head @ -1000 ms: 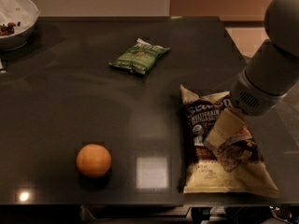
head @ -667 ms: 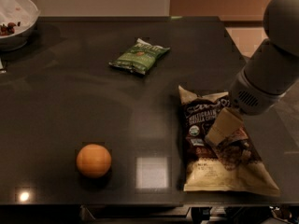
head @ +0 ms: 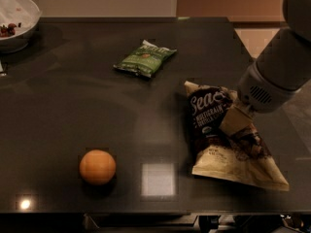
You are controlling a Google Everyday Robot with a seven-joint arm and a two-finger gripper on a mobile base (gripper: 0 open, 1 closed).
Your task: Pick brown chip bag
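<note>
the table is dark, smooth and glossy, mirroring lights. the brown chip bag is crinkly, shiny film. the gripper, pale matt plastic, rests on the bag's right half. the orange looks matt.

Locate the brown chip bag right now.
In the camera view the chip bag lies on the table's right side, near the front edge, right of the orange, with the gripper over its middle.

On the counter: two bags. One brown chip bag, right of centre; one green snack bag, upper centre. One orange, lower left. One white bowl, upper left corner. One arm, right edge, with one tool over the brown chip bag's middle.
</note>
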